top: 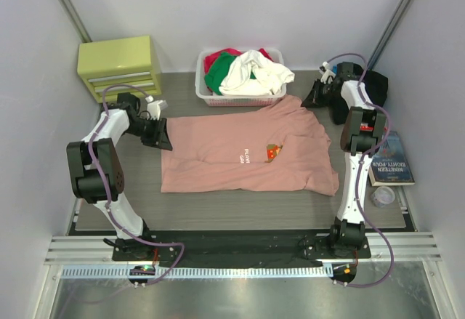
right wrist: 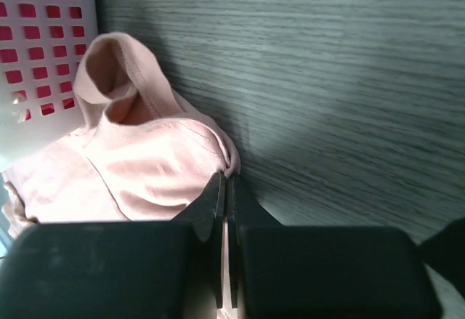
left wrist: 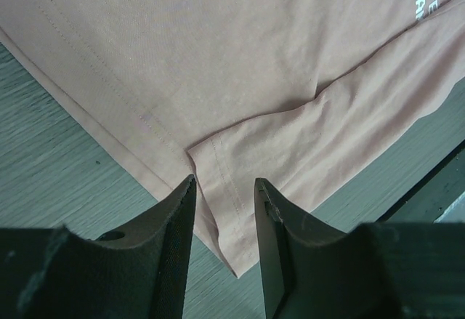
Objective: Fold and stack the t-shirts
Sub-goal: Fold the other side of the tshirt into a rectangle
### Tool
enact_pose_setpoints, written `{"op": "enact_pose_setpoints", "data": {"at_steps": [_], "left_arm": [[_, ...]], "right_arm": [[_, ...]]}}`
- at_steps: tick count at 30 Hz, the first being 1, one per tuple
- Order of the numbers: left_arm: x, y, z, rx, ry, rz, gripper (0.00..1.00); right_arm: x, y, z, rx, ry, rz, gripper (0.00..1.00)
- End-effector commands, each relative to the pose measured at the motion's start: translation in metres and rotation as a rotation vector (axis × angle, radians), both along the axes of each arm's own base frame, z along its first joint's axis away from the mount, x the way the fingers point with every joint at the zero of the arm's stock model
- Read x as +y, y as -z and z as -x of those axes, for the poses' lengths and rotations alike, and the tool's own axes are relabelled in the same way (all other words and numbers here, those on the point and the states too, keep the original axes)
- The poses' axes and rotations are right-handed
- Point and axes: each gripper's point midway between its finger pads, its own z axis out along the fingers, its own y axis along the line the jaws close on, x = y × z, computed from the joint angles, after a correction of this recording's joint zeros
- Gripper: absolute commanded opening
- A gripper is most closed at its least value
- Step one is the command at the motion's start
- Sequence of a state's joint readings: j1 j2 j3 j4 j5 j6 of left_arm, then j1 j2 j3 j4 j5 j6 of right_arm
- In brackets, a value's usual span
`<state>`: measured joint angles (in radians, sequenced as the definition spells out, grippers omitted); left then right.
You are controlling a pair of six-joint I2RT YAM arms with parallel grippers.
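The salmon-pink t-shirt (top: 232, 152) lies spread across the middle of the table, print side up. My left gripper (top: 161, 136) is at its left edge. In the left wrist view that gripper (left wrist: 225, 184) is open, its jaws standing either side of a folded hem corner of the pink t-shirt (left wrist: 254, 65). My right gripper (top: 314, 95) is at the shirt's far right corner, beside the basket. In the right wrist view the gripper (right wrist: 226, 179) is shut on a pinch of the pink t-shirt (right wrist: 145, 166). The black t-shirt (top: 374, 85) lies bunched at the back right, behind the right arm.
A white basket (top: 243, 101) of red, green and white clothes stands at the back centre; its wall (right wrist: 43, 43) is close to my right gripper. A yellow-green drawer box (top: 120, 68) sits back left. A book (top: 392, 160) and a small clear cup (top: 383, 196) lie at the right edge.
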<state>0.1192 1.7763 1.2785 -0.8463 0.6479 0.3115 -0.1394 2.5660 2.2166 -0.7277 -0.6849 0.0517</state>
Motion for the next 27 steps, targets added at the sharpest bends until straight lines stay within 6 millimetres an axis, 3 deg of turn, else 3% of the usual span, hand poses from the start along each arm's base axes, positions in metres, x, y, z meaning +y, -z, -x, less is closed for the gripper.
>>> {"op": "enact_pose_setpoints", "data": {"at_steps": [1,6,10,14,17,18,20,22,27], "left_arm": [[0.001,-0.002,-0.001,-0.004,-0.015,0.008,0.39],[0.003,0.003,0.003,0.004,-0.012,-0.008,0.39],[0.001,0.009,0.006,0.022,-0.014,-0.004,0.39],[0.0,0.014,0.006,0.025,-0.015,-0.004,0.39],[0.001,0.016,0.006,0.024,-0.015,-0.013,0.39],[0.0,0.015,0.005,0.019,-0.014,-0.016,0.39],[0.0,0.016,0.005,0.023,-0.013,-0.015,0.39],[-0.002,0.015,0.005,0.02,-0.008,-0.015,0.39],[-0.002,0.015,0.009,0.011,0.001,-0.043,0.39]], "right_arm": [[0.001,0.007,0.0,-0.005,0.004,0.024,0.01],[-0.002,0.0,0.004,-0.044,-0.01,0.056,0.01],[0.0,-0.024,0.013,-0.112,-0.041,0.063,0.01],[0.006,-0.056,0.036,-0.183,-0.091,0.068,0.01],[0.008,-0.062,0.054,-0.201,-0.129,0.084,0.01],[0.009,-0.078,0.058,-0.235,-0.138,0.092,0.01],[0.009,-0.079,0.068,-0.24,-0.154,0.112,0.01],[0.01,-0.094,0.074,-0.272,-0.165,0.116,0.01],[0.021,-0.098,0.109,-0.267,-0.221,0.083,0.01]]}}
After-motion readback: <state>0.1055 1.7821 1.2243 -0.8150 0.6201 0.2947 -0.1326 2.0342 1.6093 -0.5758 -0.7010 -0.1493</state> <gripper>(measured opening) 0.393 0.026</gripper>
